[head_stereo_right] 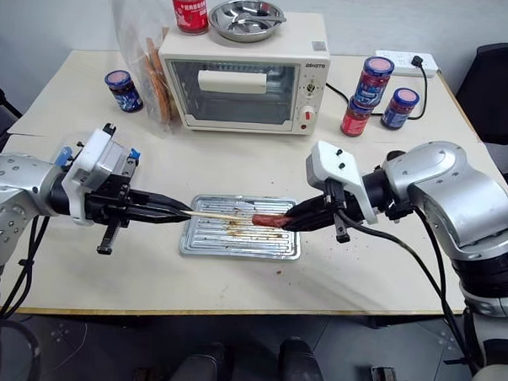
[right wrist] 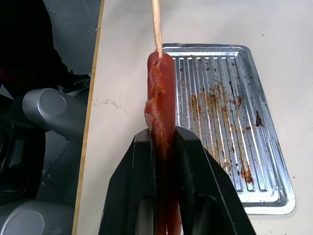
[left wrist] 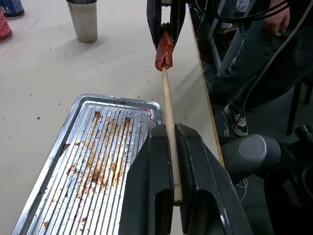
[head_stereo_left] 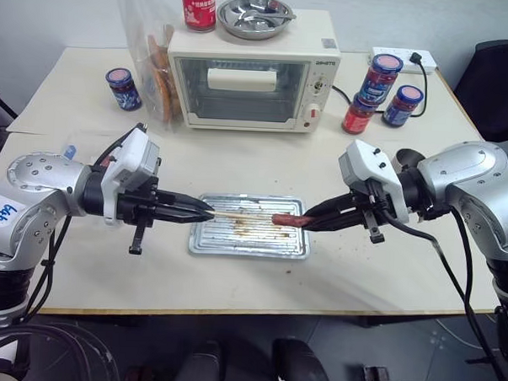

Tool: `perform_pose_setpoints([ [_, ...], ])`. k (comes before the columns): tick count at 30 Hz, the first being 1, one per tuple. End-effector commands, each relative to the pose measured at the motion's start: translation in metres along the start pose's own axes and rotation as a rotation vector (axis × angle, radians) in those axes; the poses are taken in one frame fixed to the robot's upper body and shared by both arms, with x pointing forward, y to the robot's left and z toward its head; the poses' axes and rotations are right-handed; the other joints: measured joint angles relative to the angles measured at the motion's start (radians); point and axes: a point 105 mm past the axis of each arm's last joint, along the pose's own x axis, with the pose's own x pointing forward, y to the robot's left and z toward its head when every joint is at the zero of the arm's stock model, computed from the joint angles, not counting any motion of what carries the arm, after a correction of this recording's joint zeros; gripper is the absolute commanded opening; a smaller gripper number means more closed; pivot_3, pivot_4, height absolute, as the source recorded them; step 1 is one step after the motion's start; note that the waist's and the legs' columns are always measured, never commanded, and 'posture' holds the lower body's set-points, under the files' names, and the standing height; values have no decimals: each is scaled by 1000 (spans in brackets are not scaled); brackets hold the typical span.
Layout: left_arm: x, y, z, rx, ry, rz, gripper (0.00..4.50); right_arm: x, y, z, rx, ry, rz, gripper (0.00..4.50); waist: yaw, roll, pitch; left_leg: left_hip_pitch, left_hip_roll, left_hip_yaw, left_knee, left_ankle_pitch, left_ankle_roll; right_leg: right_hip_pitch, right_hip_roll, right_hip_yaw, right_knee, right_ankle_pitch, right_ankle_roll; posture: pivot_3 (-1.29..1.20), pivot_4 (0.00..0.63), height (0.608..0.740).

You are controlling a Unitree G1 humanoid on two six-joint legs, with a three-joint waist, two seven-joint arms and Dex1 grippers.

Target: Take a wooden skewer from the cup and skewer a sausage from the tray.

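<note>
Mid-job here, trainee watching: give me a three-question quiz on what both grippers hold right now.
1. True or false: the left gripper is shut on the thin pale wooden skewer.
2. What does the right gripper hold? A) the small silver-grey metal cup B) the short reddish-brown sausage C) nothing
3. Fill in: the skewer's tip meets the sausage's end above the flat ridged silver metal ____.

Key: 1 true; 2 B; 3 tray.
</note>
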Motion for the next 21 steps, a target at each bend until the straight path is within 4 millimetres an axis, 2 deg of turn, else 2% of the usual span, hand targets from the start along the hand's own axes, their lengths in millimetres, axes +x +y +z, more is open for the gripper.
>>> perform_pose_setpoints([
  [1,0,-1,9,54,-9,-2,0,-4,2,7,-49,-10,-15,426,0,0,0,0,0,0,0,0,0,0,0,0,0,0,0,0,150,740],
  [14,-1,1,8,53,-6,1,0,-5,0,4,-40,-4,-28,426,0,0,0,0,0,0,0,0,0,0,0,0,0,0,0,0,150,740],
  [21,3,-1,7,49,-10,-11,0,-4,1,9,-41,-21,-23,426,1,0,0,0,0,0,0,0,0,0,0,0,0,0,0,0,150,740],
])
